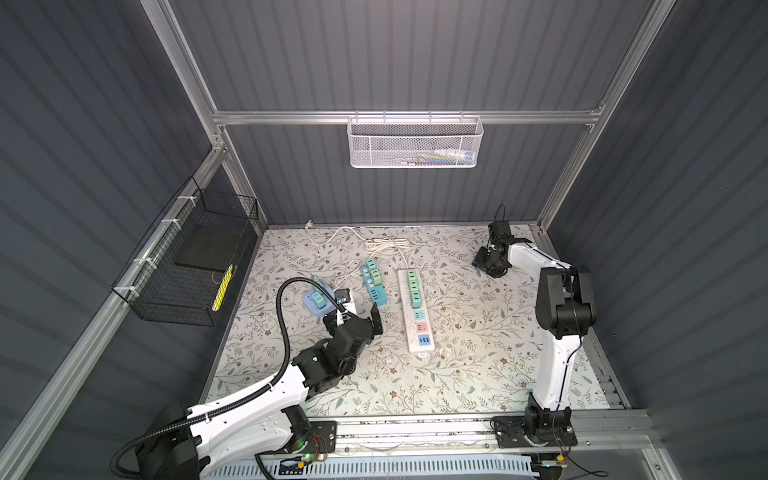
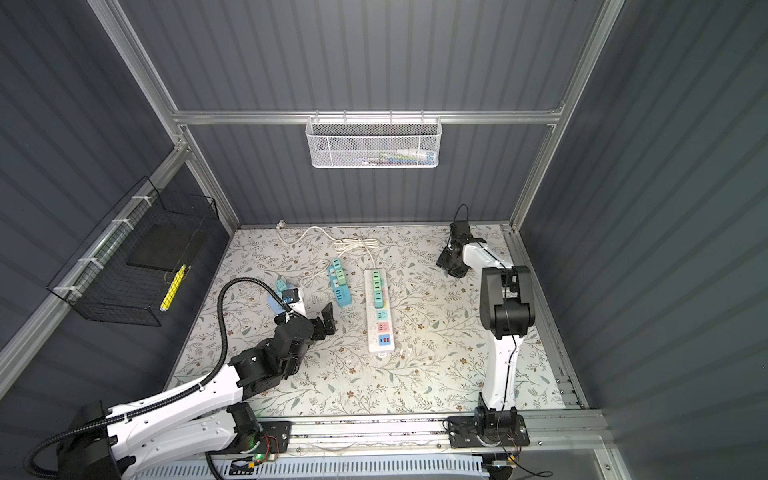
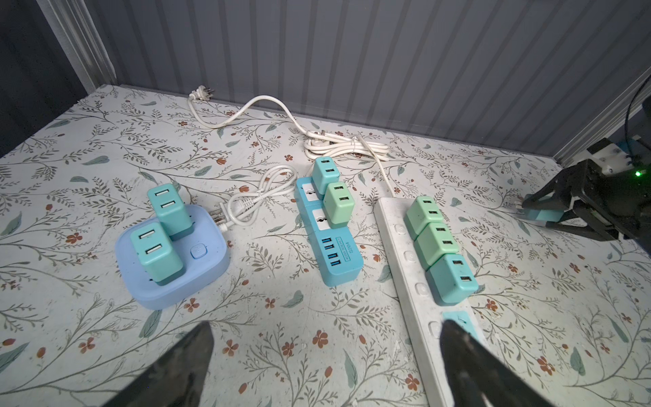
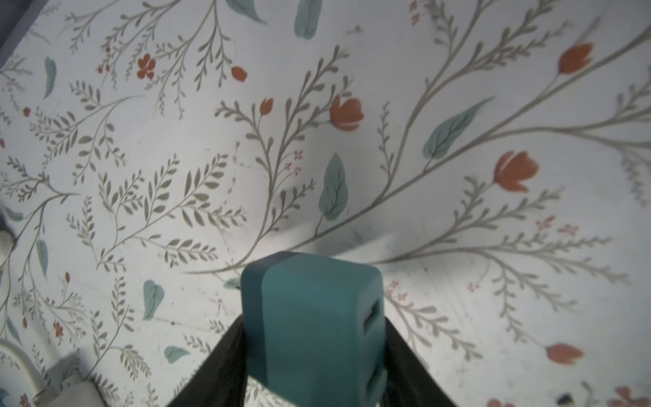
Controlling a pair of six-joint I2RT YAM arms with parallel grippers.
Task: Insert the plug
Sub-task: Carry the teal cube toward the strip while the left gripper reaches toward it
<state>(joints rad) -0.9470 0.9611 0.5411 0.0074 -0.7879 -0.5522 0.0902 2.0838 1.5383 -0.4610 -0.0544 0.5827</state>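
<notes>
Floral-print mat (image 1: 457, 374) covers the tabletop, boxed in by dark grey ribbed walls (image 1: 415, 62) and aluminium frame (image 1: 291, 117). White mesh basket (image 1: 415, 143) hangs on the back rail, black wire basket (image 1: 187, 266) on the left wall. White power strip (image 1: 415, 309) lies mid-mat, blue strip (image 1: 374, 286) and pale blue hub (image 1: 318, 305) to its left. Right gripper (image 3: 537, 214) pinches the teal plug (image 4: 310, 317) at the mat's far right, well apart from the strips. Left gripper (image 3: 324, 338) spread wide, empty, near the hub.
</notes>
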